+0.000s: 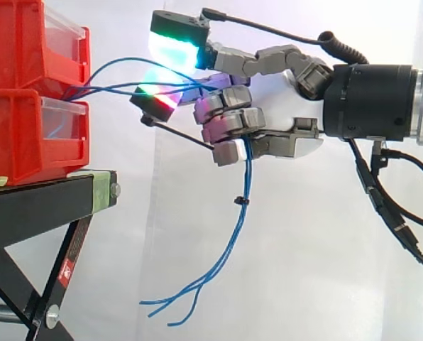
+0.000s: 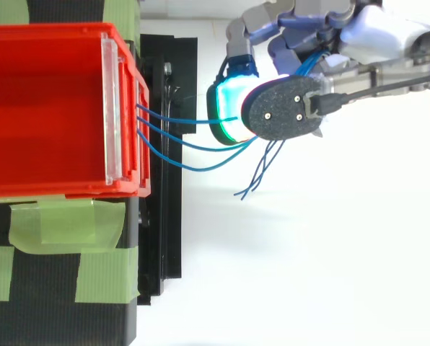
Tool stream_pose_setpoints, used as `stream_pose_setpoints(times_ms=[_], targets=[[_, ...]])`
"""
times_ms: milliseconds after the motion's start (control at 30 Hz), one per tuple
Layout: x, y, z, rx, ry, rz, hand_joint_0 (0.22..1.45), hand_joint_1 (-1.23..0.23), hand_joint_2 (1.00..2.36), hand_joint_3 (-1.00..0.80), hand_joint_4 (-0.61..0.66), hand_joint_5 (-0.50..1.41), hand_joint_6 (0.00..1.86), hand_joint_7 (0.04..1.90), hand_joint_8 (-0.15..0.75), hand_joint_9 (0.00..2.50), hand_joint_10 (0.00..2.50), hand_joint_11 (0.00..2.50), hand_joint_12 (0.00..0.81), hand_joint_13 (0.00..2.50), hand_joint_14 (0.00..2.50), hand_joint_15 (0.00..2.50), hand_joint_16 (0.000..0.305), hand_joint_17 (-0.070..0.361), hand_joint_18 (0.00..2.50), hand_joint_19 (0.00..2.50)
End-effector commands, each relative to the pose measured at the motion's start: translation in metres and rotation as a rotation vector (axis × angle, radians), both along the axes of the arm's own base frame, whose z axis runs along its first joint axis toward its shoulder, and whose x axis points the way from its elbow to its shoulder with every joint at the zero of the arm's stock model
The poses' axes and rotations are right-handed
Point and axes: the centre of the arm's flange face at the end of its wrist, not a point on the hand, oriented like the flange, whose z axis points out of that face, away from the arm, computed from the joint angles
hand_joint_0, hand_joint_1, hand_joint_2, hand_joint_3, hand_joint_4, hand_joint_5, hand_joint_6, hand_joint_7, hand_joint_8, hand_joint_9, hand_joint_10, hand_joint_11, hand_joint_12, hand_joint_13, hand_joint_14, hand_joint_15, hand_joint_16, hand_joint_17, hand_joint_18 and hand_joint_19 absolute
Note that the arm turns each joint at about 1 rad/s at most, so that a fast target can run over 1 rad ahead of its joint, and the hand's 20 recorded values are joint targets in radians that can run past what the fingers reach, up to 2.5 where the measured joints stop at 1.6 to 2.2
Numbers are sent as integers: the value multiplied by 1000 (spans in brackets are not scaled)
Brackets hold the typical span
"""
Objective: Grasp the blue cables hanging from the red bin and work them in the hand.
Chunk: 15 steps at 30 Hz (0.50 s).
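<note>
In the side view you see the hand (image 1: 229,115) to the right of the upper red bin (image 1: 20,42), at its height and clear of its front. Its lower fingers are curled tight round the blue cables (image 1: 246,174), while one finger reaches out straight towards the bin with a cyan-green pad (image 1: 174,46). The cables leave the bin front near the seam with the lower red bin (image 1: 20,135), span the gap to the hand, pass through the curled fingers and hang well below bin level with loose ends. Both bins sit on the black stand (image 1: 48,195). In the top view you see three cable strands leave the front wall of the upper red bin, bow away from it and run under the glowing fingertips. The loose ends lie beyond, farther from the bin. Green tape (image 2: 63,223) lies beside the bin's side wall.
</note>
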Motion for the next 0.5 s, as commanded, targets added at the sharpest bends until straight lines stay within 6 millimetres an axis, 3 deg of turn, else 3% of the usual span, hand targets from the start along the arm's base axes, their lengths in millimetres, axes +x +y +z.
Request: stream_pose_setpoints(times_ms=[0, 467], targets=[[0, 0, 0, 0, 4, -3, 945, -593, 1025, -191, 226, 229, 655, 1316, 444, 632, 2500, 2500, 502, 935, 2500, 1824, 40, 90, 1441, 954], [-4, -1, -4, -4, 39, -5, 948, -591, 1024, -206, 227, 229, 653, 1316, 450, 632, 2500, 2500, 502, 935, 2500, 1825, 39, 87, 1441, 972]])
